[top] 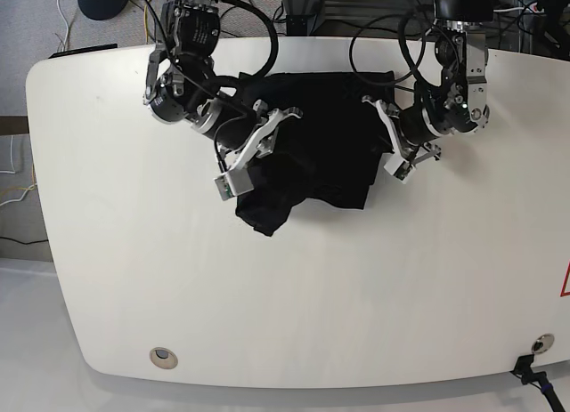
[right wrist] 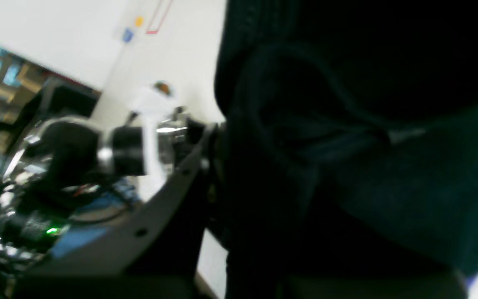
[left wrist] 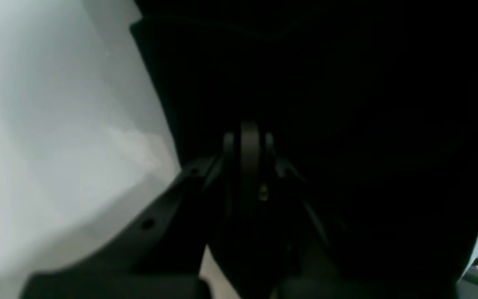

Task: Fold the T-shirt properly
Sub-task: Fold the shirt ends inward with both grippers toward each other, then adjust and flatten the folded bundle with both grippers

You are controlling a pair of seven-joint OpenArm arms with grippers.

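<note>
In your left wrist view, the T-shirt (left wrist: 347, 104) is filling most of the picture as a dark, featureless mass, its edge cutting across the pale table (left wrist: 56, 145). The left gripper (left wrist: 249, 141) is showing its fingers pressed fully together, sitting against the cloth; whether fabric is pinched between them you cannot tell.

In your right wrist view, the T-shirt (right wrist: 367, 145) is bunching into thick rolled folds right against the right gripper (right wrist: 218, 166), whose fingers are standing narrow, apparently pinching the cloth edge.

In your base view, the T-shirt (top: 307, 154) is lying crumpled at the table's (top: 285, 305) far middle, between both grippers, one corner sagging toward you.
</note>
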